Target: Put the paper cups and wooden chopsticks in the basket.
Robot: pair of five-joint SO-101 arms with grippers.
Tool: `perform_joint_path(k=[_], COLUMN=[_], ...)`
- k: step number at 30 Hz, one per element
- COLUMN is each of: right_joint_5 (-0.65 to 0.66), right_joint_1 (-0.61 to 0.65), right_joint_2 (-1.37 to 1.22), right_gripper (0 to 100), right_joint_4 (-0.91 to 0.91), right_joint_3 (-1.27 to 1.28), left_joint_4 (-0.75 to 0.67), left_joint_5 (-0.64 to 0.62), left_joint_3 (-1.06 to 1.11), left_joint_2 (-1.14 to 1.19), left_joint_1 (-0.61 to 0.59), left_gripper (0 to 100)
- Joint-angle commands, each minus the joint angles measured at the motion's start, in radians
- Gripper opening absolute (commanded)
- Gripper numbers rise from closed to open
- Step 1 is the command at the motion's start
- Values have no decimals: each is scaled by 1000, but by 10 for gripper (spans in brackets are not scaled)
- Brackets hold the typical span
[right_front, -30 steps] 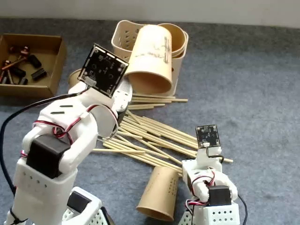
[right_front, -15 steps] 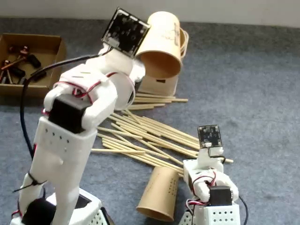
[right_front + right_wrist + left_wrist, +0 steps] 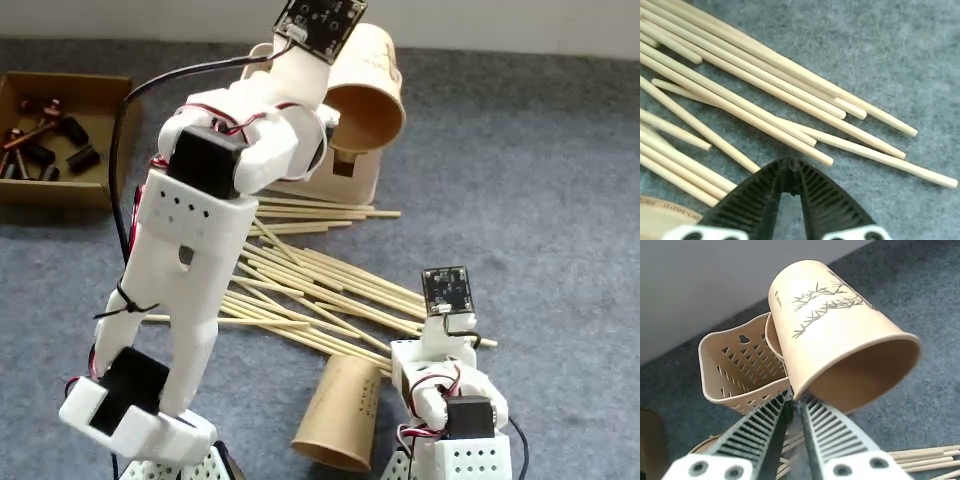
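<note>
Left wrist view: left gripper (image 3: 795, 407) clamps the paper cup (image 3: 840, 340) by its rim beside the basket (image 3: 735, 365); near right, chopsticks lie loose.

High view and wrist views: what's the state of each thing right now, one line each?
basket: upright on the table.
raised paper cup: tilted in the air, outside the basket.
left gripper: shut on the raised paper cup's rim.
fallen paper cup: on its side on the table.
wooden chopsticks: loose, scattered on the table.
right gripper: shut, empty, above wooden chopsticks.
</note>
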State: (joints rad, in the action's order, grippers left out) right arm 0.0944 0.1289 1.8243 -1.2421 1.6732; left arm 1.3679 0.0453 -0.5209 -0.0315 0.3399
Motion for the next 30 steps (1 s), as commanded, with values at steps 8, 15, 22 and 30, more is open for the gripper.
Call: perform_joint_path(k=[8, 15, 22, 30], right_joint_5=[9, 9, 9, 9], right_joint_1=[-12, -12, -12, -12], right_joint_2=[7, 7, 7, 7], right_gripper=[5, 5, 5, 5], right_joint_4=[1, 1, 1, 1], right_joint_3=[114, 114, 114, 114], left_joint_4=[-6, -44, -49, -153], left_joint_5=[-11, -11, -26, -109], left_joint_3=[-87, -87, -102, -94], left_joint_2=[21, 25, 7, 12], left_joint_1=[-51, -53, -44, -110], left_gripper=[203, 203, 203, 204])
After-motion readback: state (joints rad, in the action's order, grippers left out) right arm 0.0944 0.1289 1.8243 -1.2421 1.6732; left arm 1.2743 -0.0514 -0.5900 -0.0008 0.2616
